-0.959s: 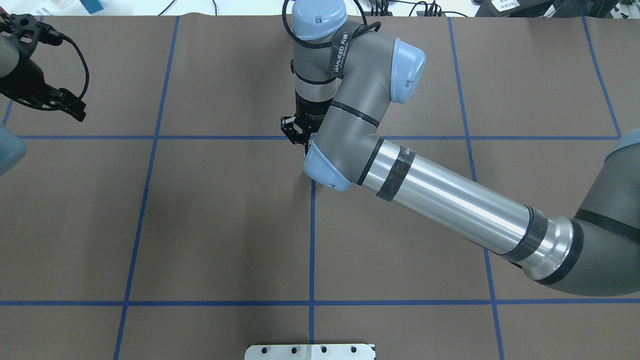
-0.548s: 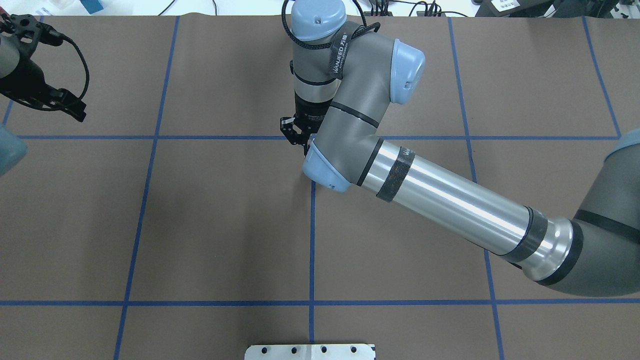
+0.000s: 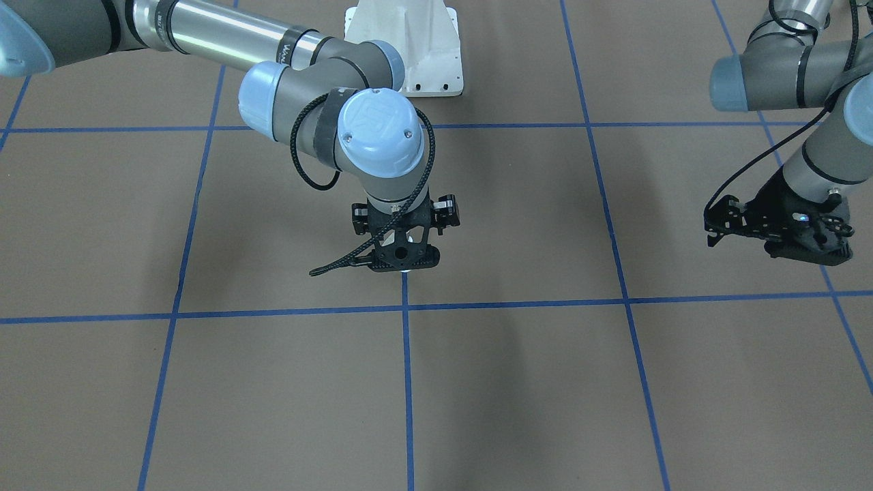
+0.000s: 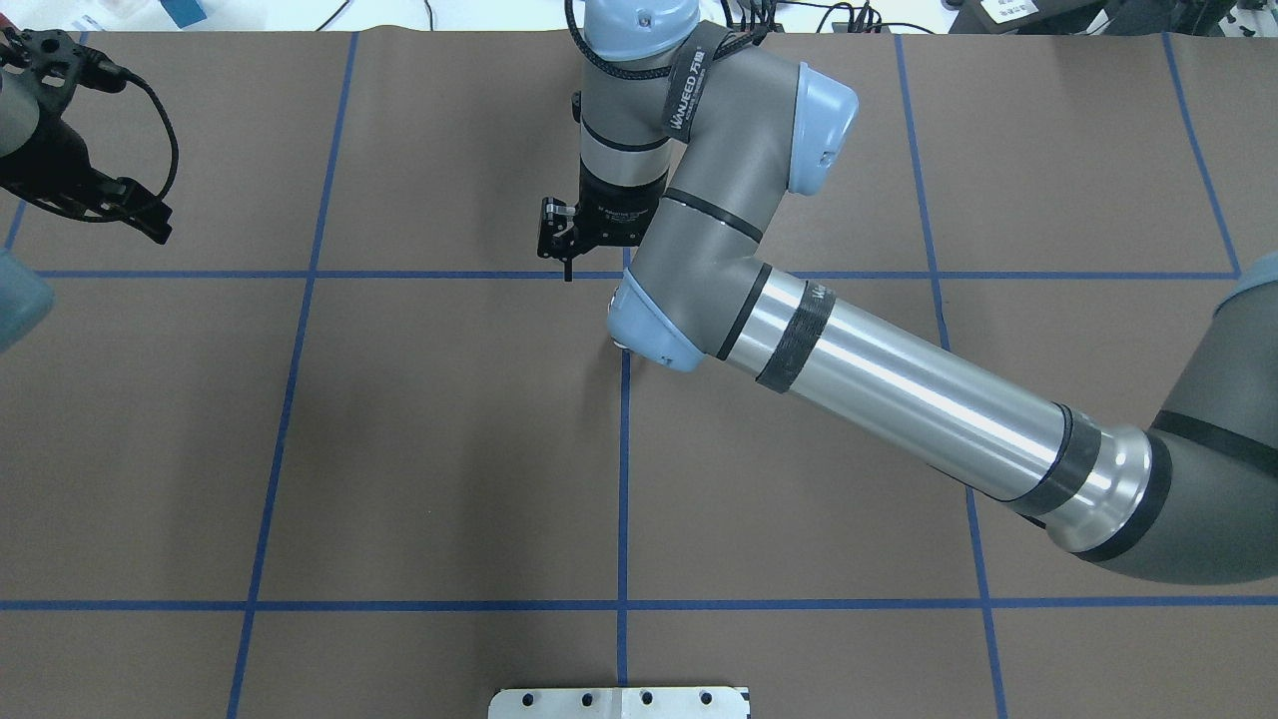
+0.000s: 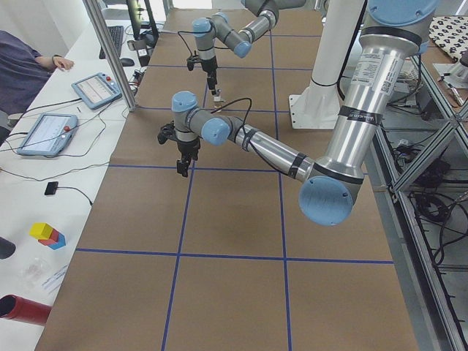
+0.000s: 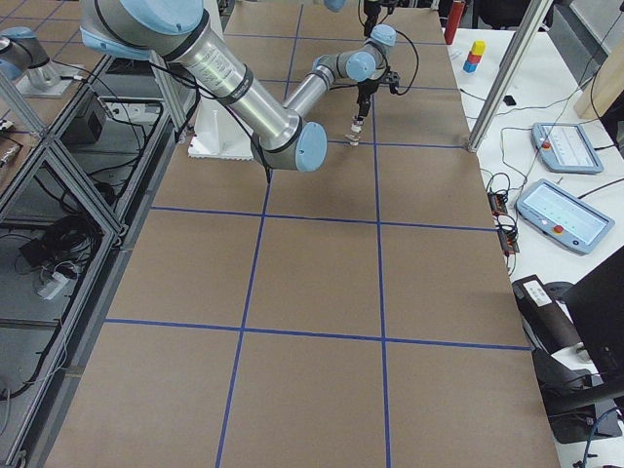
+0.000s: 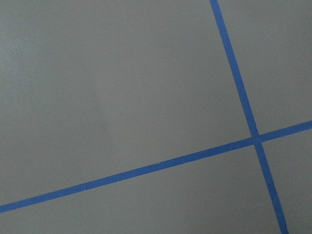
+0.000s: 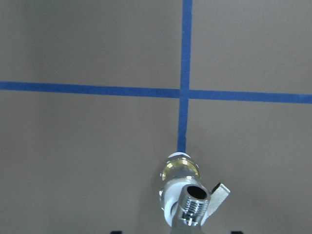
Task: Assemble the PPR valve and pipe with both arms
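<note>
The valve (image 8: pixel 180 169) stands upright at the bottom middle of the right wrist view. Its lower white end is on a blue tape line (image 8: pixel 183 122) just under a crossing, and its grey lever (image 8: pixel 220 193) points right. The pipe (image 8: pixel 194 204) sits on its top end, open mouth up. Two dark fingertips (image 8: pixel 115 232) poke in at the bottom edge, well apart and clear of both parts, so the right gripper (image 3: pixel 404 259) is spread.

The overhead view hides the valve and pipe behind the right arm (image 4: pixel 899 389). The two side views show them only as a small speck under that gripper.

The left gripper (image 3: pixel 777 230) hangs at the front view's right edge. Whether it is spread or pressed together cannot be told, and its wrist camera sees only the table (image 7: pixel 122 73).

There are one valve, one pipe, two arms, two grippers and one white pedestal (image 3: pixel 436 54).
</note>
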